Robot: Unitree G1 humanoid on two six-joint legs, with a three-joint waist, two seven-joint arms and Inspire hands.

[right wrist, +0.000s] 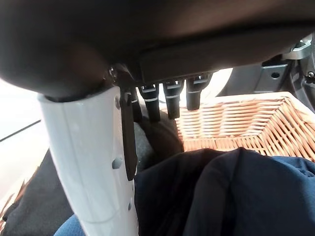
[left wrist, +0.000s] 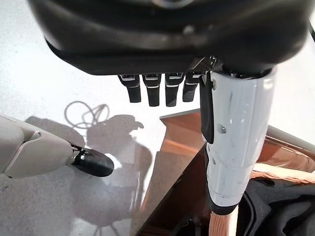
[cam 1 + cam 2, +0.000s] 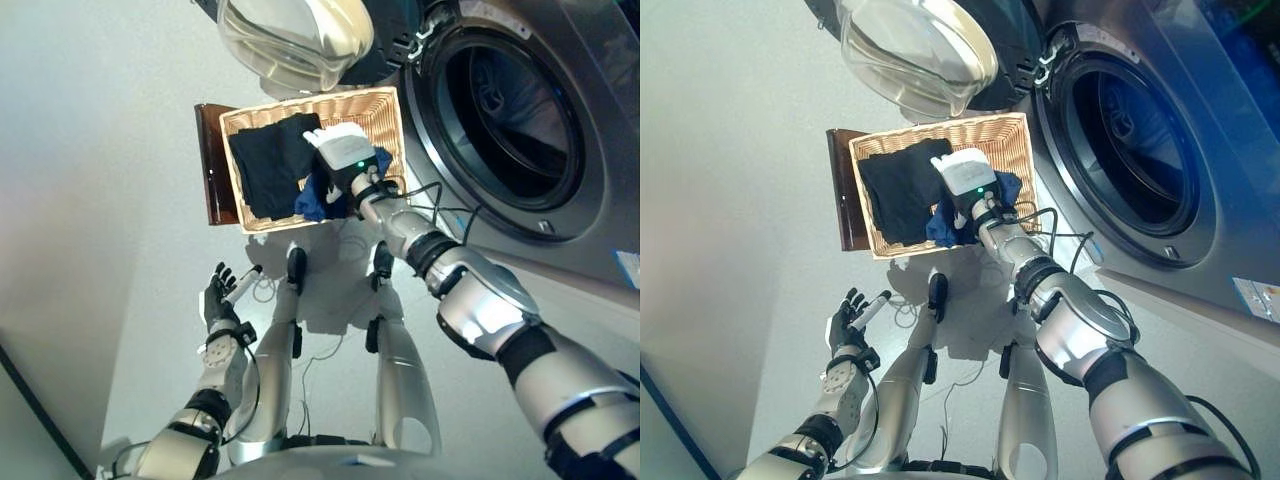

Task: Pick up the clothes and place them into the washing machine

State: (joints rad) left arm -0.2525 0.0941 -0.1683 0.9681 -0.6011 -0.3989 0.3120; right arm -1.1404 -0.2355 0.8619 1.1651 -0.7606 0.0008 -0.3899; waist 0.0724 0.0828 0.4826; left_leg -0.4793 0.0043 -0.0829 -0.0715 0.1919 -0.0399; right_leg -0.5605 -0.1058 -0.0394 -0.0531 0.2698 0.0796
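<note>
The right hand (image 3: 345,160) is hovering over the wicker basket (image 3: 385,110), its dark fingers (image 1: 170,101) hanging straight and relaxed beside the smooth white-covered thumb, holding nothing. Just below them, soft folds of a navy garment (image 1: 236,191) are lying heaped against the basket's woven tan wall. Beside it, a flat black garment (image 3: 268,165) is covering the basket's left half, matte and lightly creased. The basket is rectangular, with a tight ribbed weave, and is sitting on a glossy reddish-brown board (image 3: 212,165) on the pale floor.

To the basket's right, the washing machine (image 3: 590,150) is standing with its round dark drum mouth ringed in grey metal; its domed clear door (image 3: 295,35) is swinging open above the basket. A small label on the machine's front is too small to read.

The left hand (image 3: 221,297) is hanging low, well apart from the basket, its fingers straight and empty.
</note>
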